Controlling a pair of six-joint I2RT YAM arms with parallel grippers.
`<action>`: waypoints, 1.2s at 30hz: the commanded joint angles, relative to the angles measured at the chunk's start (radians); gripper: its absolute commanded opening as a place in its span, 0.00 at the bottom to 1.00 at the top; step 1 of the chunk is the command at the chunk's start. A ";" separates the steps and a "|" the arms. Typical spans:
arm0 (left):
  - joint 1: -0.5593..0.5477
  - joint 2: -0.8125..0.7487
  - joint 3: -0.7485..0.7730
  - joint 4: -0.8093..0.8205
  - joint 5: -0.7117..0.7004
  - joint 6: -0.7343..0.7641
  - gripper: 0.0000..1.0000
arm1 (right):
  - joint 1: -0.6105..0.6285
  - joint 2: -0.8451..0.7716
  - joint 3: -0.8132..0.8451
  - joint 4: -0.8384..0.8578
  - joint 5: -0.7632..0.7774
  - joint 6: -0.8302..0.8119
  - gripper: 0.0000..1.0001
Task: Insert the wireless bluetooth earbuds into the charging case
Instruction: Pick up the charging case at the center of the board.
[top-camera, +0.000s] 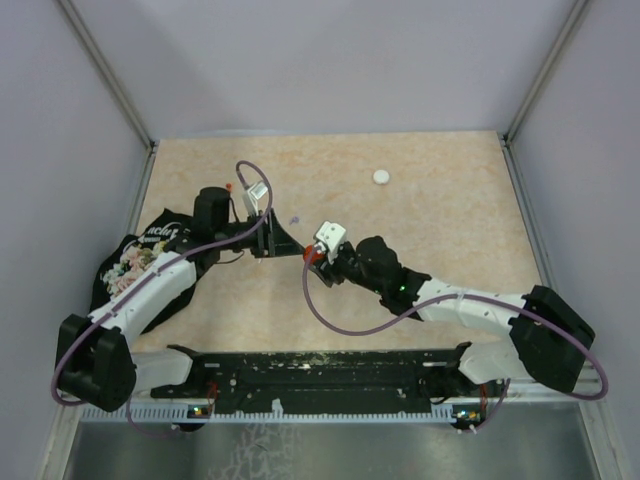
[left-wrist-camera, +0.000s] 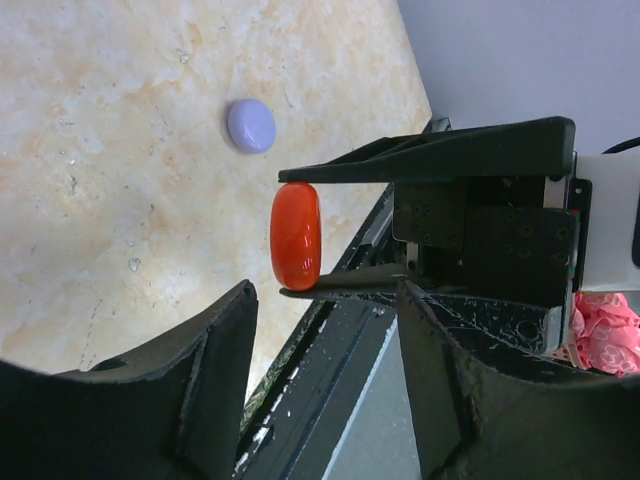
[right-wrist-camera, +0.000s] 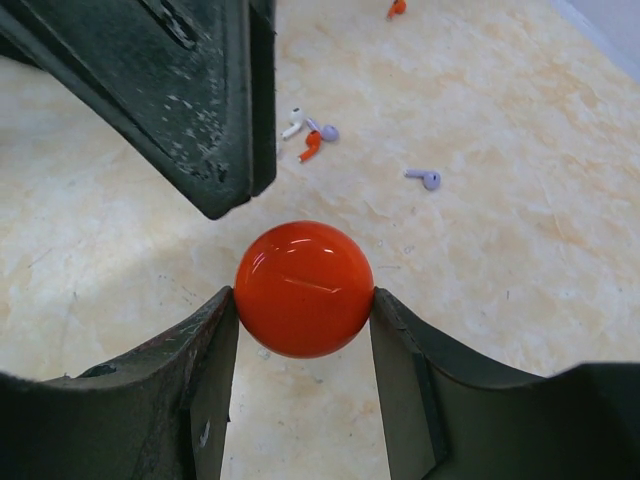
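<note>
My right gripper (right-wrist-camera: 303, 305) is shut on a round red charging case (right-wrist-camera: 304, 289), held above the table at mid-centre (top-camera: 311, 257). In the left wrist view the same red case (left-wrist-camera: 296, 236) shows edge-on between the right gripper's two black fingers. My left gripper (left-wrist-camera: 325, 390) is open with nothing between its fingers, and it faces the case from the left (top-camera: 285, 245). One of its fingers (right-wrist-camera: 200, 100) hangs just beyond the case. Several earbuds lie on the table further back: white (right-wrist-camera: 293, 122), lilac (right-wrist-camera: 325, 131), red (right-wrist-camera: 310, 147), another lilac (right-wrist-camera: 427, 178) and another red (right-wrist-camera: 397, 8).
A lilac disc case (left-wrist-camera: 250, 125) lies on the table beyond the red one. A white disc case (top-camera: 381, 177) sits at the back right. A black patterned bag (top-camera: 135, 262) lies under the left arm. A black rail (top-camera: 320, 370) runs along the near edge.
</note>
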 joint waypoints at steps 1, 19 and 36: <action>-0.010 -0.015 0.024 0.034 0.014 -0.012 0.62 | 0.019 -0.029 0.000 0.154 -0.055 -0.056 0.40; -0.025 -0.010 0.040 0.020 0.031 0.002 0.46 | 0.042 -0.028 -0.005 0.199 -0.074 -0.066 0.40; -0.030 -0.022 0.142 -0.126 0.021 0.196 0.05 | 0.041 -0.133 -0.018 0.114 -0.115 -0.112 0.72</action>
